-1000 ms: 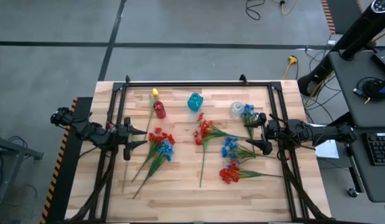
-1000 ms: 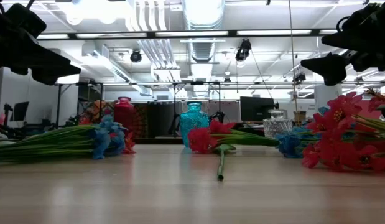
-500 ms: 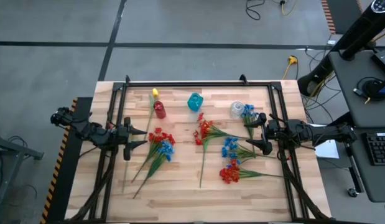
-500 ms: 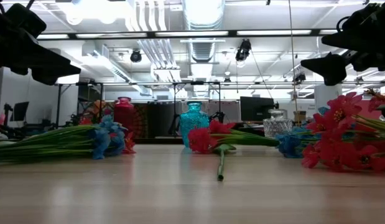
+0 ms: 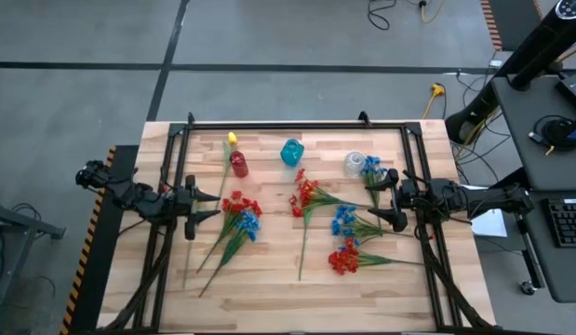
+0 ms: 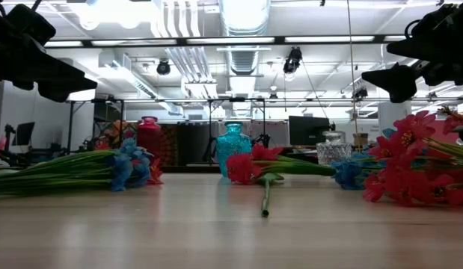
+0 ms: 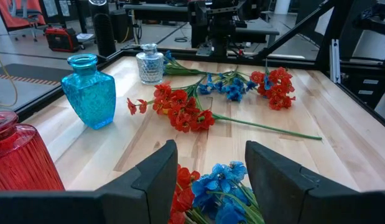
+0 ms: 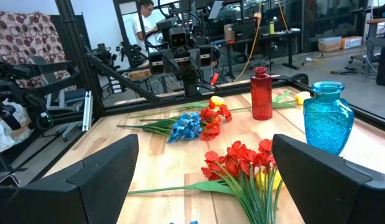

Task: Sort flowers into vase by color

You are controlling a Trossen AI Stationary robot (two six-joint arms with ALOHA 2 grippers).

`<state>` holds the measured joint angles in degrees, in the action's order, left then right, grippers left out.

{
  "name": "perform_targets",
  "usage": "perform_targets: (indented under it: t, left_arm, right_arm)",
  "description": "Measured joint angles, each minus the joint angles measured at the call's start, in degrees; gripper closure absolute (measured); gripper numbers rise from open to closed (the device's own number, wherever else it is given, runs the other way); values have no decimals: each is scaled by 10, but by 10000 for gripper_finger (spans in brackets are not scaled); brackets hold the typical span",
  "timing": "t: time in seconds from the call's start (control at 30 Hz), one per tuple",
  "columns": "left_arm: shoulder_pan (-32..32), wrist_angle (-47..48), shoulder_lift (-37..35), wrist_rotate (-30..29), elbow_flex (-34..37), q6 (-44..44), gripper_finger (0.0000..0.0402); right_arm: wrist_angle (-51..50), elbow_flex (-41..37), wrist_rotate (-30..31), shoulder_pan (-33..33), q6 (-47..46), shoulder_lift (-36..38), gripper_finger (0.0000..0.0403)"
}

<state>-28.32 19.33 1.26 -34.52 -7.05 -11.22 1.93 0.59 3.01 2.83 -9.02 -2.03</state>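
Note:
Three vases stand along the far side of the table: a red vase, a blue vase and a clear glass vase. Flowers lie flat on the wood: a red and blue bunch, a red spray, blue sprays, a red spray and a yellow bloom beside the red vase. My left gripper hovers open at the left, just short of the red and blue bunch. My right gripper hovers open at the right, above the blue sprays.
A black frame runs along the table's far edge and down both sides by the arm bases. Bare wood lies along the near edge. Beyond the table are a desk with a keyboard and a person far off in the room.

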Motion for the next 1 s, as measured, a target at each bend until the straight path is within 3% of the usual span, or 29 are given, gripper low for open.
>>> perform_targets:
  t: [0.57, 0.7, 0.83, 1.0]
  left_arm:
    - [0, -12, 0, -4, 0, 2, 229]
    - [0, -152, 1, -7, 9, -93, 229]
    - [0, -246, 1, -8, 10, -84, 229]
    - [0, -296, 2, -10, 1, -67, 229]
  right_arm:
    - [0, 0, 0, 0, 0, 0, 41]
    - [1, 0, 0, 0, -2, 0, 41]
    - [14, 0, 5, -1, -41, 0, 41]
    - [69, 0, 6, -1, -41, 0, 41]
